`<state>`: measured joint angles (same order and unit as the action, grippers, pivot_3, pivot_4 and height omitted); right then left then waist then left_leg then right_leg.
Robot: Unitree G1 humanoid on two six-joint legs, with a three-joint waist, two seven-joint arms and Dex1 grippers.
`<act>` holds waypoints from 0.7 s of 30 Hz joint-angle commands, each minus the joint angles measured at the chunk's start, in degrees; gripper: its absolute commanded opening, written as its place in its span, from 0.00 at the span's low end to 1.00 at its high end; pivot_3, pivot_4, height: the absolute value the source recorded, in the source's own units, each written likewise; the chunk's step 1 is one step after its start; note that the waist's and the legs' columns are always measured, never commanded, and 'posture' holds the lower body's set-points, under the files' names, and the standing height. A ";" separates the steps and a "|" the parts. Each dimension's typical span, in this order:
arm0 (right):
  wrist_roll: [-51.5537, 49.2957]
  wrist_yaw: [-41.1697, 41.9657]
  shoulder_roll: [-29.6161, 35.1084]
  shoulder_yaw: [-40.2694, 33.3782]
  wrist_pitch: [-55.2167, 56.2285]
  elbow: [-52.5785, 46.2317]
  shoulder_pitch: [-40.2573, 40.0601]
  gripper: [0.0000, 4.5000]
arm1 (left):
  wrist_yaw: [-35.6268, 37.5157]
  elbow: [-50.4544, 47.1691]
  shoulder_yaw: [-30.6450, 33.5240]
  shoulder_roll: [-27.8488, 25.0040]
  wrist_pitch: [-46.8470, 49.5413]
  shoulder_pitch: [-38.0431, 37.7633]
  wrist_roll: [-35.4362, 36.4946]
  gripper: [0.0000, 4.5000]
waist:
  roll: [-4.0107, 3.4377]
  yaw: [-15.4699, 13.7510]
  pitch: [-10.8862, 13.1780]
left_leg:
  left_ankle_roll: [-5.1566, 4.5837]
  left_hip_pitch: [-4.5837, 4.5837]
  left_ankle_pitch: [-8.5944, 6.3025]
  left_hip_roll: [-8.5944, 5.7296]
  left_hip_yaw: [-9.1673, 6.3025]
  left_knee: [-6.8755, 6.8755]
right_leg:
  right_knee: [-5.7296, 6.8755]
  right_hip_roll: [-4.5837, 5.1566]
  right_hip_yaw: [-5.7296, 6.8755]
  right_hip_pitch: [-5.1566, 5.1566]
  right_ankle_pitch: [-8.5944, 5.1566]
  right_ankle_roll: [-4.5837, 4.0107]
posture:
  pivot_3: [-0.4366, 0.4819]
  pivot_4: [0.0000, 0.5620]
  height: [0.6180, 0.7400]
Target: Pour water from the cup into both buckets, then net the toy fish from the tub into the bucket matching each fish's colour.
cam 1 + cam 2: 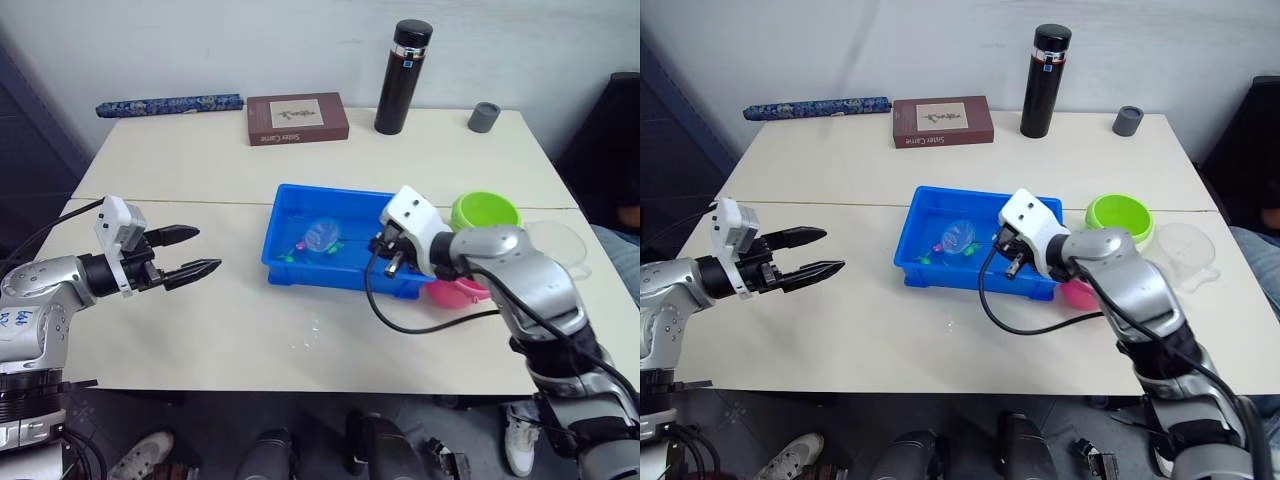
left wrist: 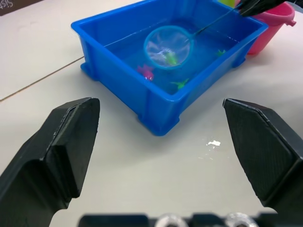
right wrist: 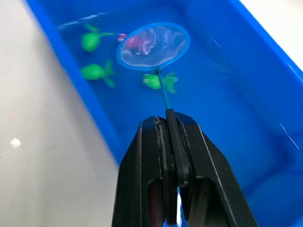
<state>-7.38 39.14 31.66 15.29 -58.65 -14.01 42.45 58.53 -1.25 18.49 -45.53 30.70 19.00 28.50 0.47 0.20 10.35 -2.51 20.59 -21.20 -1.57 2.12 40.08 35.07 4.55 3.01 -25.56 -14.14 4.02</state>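
- Shallow bright blue rectangular plastic tub [image 1: 290, 215] near the middle of the pale table [image 1: 200, 330], water inside.
- Small round net with light blue rim [image 2: 167, 48] lowered into the tub – thin dark handle clamped tight in the right end effector [image 3: 171, 137].
- Tiny green plastic fish [image 3: 97, 72] and a pink one [image 2: 146, 72] lying in the tub beside the hoop.
- Left end effector [image 1: 190, 254] hanging well left of the tub, black fingers apart, holding nothing.
- Lime green pail [image 1: 484, 211], pink pail [image 1: 458, 293] and clear plastic measuring cup [image 1: 1186, 250] just right of the tub.
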 commanded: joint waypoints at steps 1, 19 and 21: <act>0.97 -1.96 -1.11 -1.16 2.48 1.85 2.49 0.00 | -1.21 -2.99 1.92 -0.64 0.39 -0.85 1.84 1.00 | 0.00 0.10 0.00 | 0.01 0.00 0.00 0.02 0.00 -0.05 | -0.01 -0.02 0.02 -0.03 0.00 0.00 | 0.48 0.27 1.00; 8.05 -1.79 -0.42 5.82 12.93 7.79 2.15 0.00 | -3.62 -6.37 1.94 -0.62 1.42 -2.66 3.78 1.00 | 0.00 0.44 0.00 | 0.03 0.01 0.00 0.04 0.02 -0.06 | -0.01 -0.04 0.02 -0.05 0.00 0.00 | 0.48 0.27 1.00; 8.54 -1.30 -0.33 6.37 13.67 7.74 2.03 0.00 | -3.83 -6.74 2.07 -0.71 1.52 -3.02 4.03 1.00 | 0.00 0.50 0.00 | 0.03 0.01 0.00 0.05 0.02 -0.07 | -0.01 -0.04 0.02 -0.06 0.00 0.00 | 0.48 0.27 1.00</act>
<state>0.37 37.32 30.80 22.24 -46.32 -4.98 44.22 54.91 -6.21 18.99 -45.53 32.32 16.18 31.33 0.47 0.70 10.35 -2.47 20.59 -21.20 -1.53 2.14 40.02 35.06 4.51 3.03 -25.62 -14.14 4.01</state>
